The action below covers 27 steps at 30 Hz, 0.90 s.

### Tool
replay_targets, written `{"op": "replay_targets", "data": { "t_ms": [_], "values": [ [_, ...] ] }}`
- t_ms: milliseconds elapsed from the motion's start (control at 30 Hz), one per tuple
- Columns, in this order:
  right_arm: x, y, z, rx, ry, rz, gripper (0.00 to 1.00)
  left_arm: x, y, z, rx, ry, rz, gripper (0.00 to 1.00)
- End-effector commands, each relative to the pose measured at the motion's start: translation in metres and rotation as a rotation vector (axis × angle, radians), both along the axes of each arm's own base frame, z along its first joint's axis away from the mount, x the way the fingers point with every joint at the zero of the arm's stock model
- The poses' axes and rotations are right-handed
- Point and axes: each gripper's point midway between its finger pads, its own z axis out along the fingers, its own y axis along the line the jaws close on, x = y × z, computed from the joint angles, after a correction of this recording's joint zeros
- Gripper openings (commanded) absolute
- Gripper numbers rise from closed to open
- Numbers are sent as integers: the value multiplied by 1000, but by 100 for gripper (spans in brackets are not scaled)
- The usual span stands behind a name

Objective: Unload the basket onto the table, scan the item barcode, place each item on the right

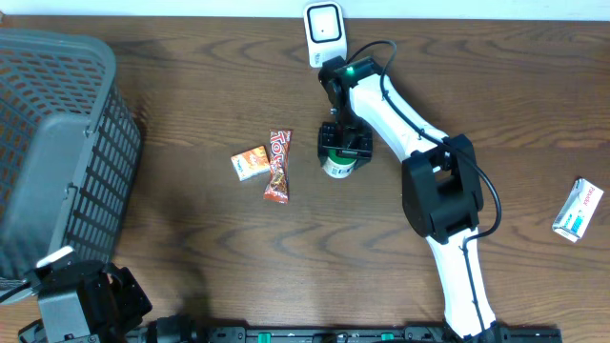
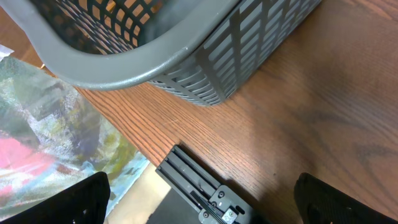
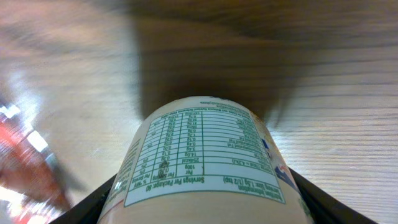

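Right claw (image 1: 341, 145) closed on the bottle (image 3: 208, 162), near the middle of the table (image 1: 191, 276).
Both fingers (image 3: 93, 205) press the bottle's sides. The scanner (image 1: 323, 27) stands just beyond, at the far edge. A candy bar (image 1: 277, 167) and an orange packet (image 1: 250, 163) lie just left. Open wood runs right to a white box (image 1: 579, 210). The left claw (image 2: 199, 186) gapes wide beside the basket (image 2: 155, 68), near left.

Mock shop checkout, lab setup: grey shopping basket (image 1: 57, 133), white barcode scanner (image 1: 324, 27), candy bar (image 1: 277, 167), snack pack (image 1: 250, 163) on wood-grain table (image 1: 191, 267) (white robot arm (image 1: 400, 114) over it).
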Motion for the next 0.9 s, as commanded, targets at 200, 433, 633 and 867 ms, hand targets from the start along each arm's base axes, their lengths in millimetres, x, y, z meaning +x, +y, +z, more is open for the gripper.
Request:
{"op": "replay_targets", "data": {
  "t_ms": [200,433,633,867],
  "values": [
    [-13,45,71,325,39,194,50,-2,2,1,8,-5,18,95],
    [-24,45,94,328,54,237,49,-2,2,1,8,-5,18,95],
    [-14,54,91,327,-17,282,50,-2,2,1,8,-5,18,95],
    [52,63,84,287,-315,317,54,-2,2,1,8,-5,18,95]
  ]
}}
